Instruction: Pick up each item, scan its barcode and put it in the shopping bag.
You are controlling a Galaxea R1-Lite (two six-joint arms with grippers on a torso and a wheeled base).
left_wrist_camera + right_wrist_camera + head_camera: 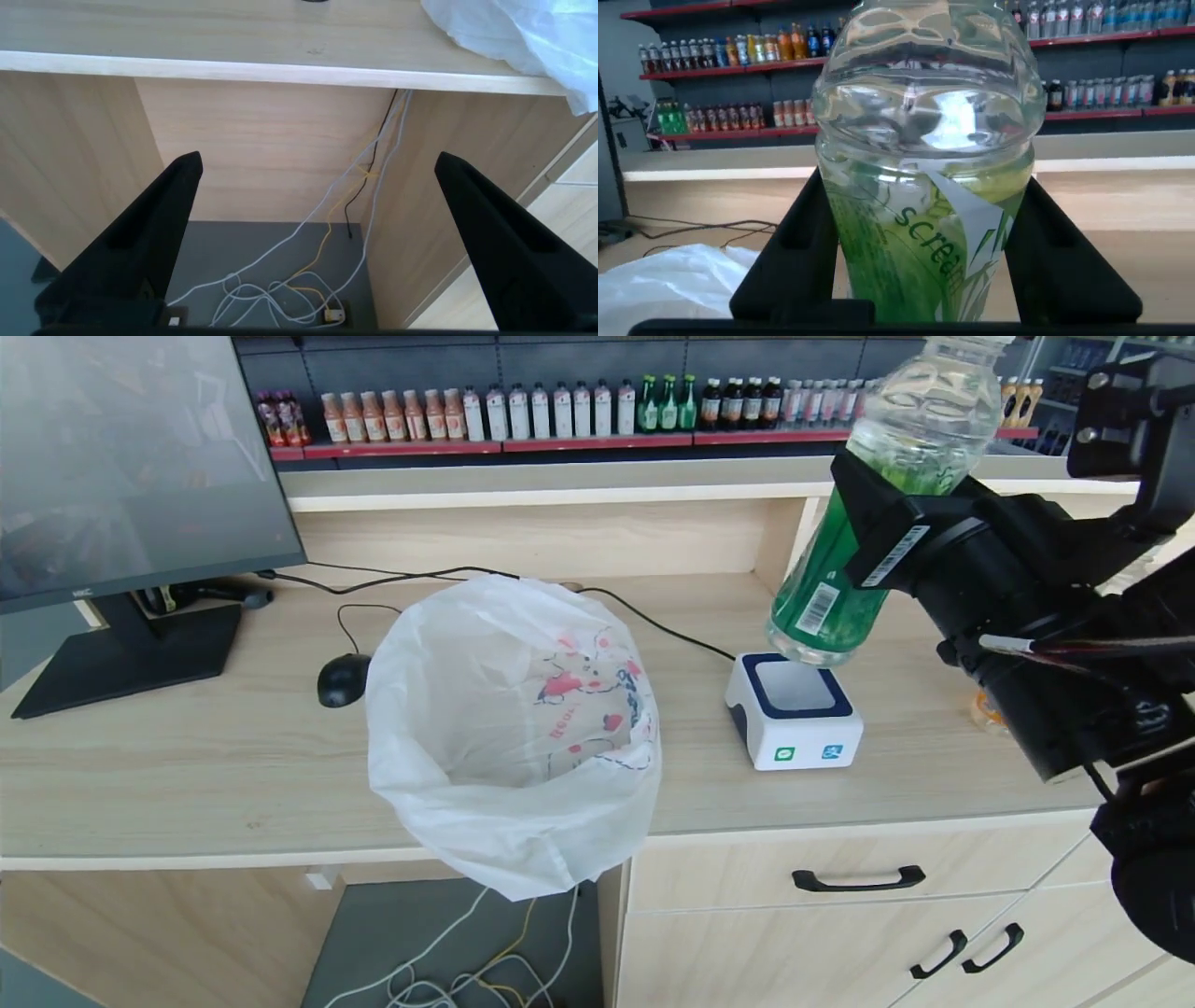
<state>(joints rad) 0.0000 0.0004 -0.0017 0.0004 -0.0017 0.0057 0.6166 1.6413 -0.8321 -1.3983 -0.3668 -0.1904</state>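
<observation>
A clear bottle with a green label [873,504] is held tilted above the white and blue barcode scanner [792,711], its barcode facing down and forward. My right gripper [892,537] is shut on the bottle's middle; in the right wrist view the bottle [926,187] sits between the black fingers [799,252]. The white shopping bag [512,733] stands open on the counter to the left of the scanner. My left gripper [318,243] hangs open below the counter edge, with nothing between its fingers.
A monitor [131,467] stands at the back left with a black mouse [344,679] and cables beside it. An orange item [985,709] peeks out behind my right arm. Drawers [859,879] lie under the counter. Loose cables [299,280] lie on the floor below.
</observation>
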